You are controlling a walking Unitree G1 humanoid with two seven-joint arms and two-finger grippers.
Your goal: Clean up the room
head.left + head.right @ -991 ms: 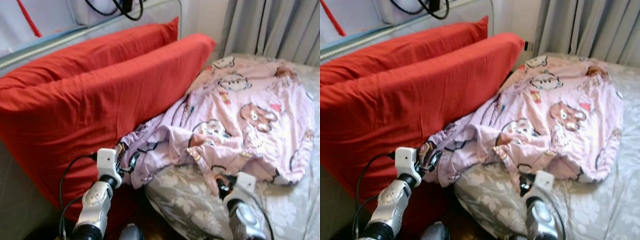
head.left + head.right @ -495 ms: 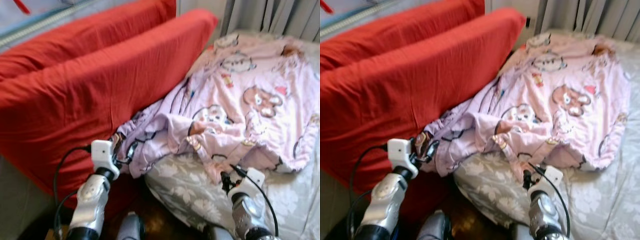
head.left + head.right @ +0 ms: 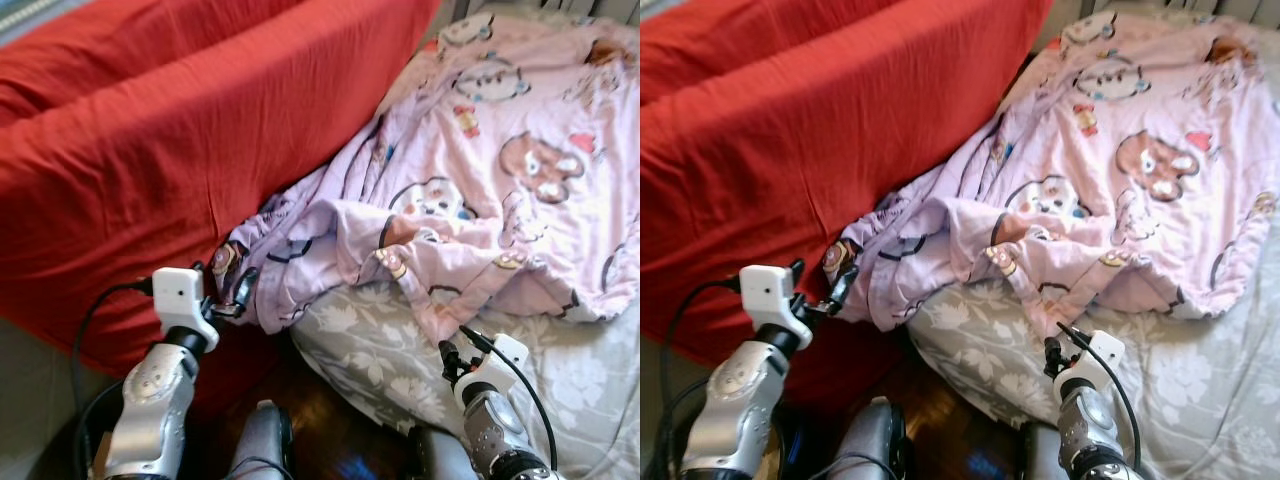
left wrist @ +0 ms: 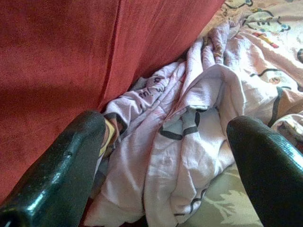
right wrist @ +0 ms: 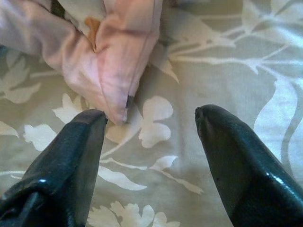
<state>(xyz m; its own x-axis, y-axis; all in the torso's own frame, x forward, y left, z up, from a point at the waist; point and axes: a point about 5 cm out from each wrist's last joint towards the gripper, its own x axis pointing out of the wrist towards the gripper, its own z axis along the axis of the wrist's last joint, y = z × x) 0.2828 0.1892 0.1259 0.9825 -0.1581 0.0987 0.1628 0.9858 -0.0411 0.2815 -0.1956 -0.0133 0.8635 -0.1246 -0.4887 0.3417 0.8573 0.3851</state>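
A pink blanket [image 3: 500, 190] printed with cartoon animals is seen spread over a bed, on top of a grey sheet [image 3: 590, 370] with a pale leaf pattern. On the robot's left side, the blanket is bunched into folds and pressed against a large red cushion [image 3: 170, 150], which leans beside the bed. The left gripper [image 3: 232, 290] is held at the crumpled edge of the blanket, just beside the red cushion. In the left wrist view, its two black fingers [image 4: 61, 170] are spread wide apart, and the folded blanket corner [image 4: 189, 142] lies between them without being pinched. The right gripper [image 3: 447, 357] is placed lower on the bed, just over the grey sheet, near a hanging flap of the blanket. In the right wrist view, its fingers [image 5: 66, 161] are also spread apart, and the tip of a pink fold [image 5: 118, 61] is touching or almost touching the one on the left. A dark wooden floor [image 3: 330, 440] is visible below, between the two arms.
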